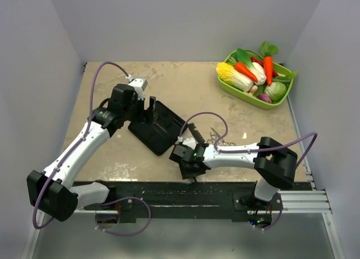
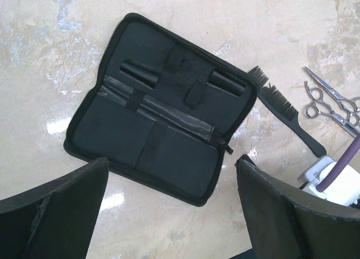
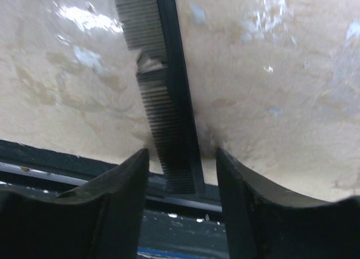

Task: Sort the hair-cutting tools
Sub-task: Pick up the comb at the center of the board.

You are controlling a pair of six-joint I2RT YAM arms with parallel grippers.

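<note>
A black comb lies on the table between the fingers of my right gripper. The jaws are open, with a gap on each side of the comb. Its near end hangs over the table's front edge. From above, the right gripper is low at that front edge and hides this comb. A second black comb lies right of the open black case. Two silver scissors lie beyond it, also seen from above as scissors. My left gripper hangs open over the case, holding nothing.
A green basket of toy vegetables stands at the back right corner. The black rail runs along the table's front edge, just under the right gripper. Grey walls close in the table on three sides.
</note>
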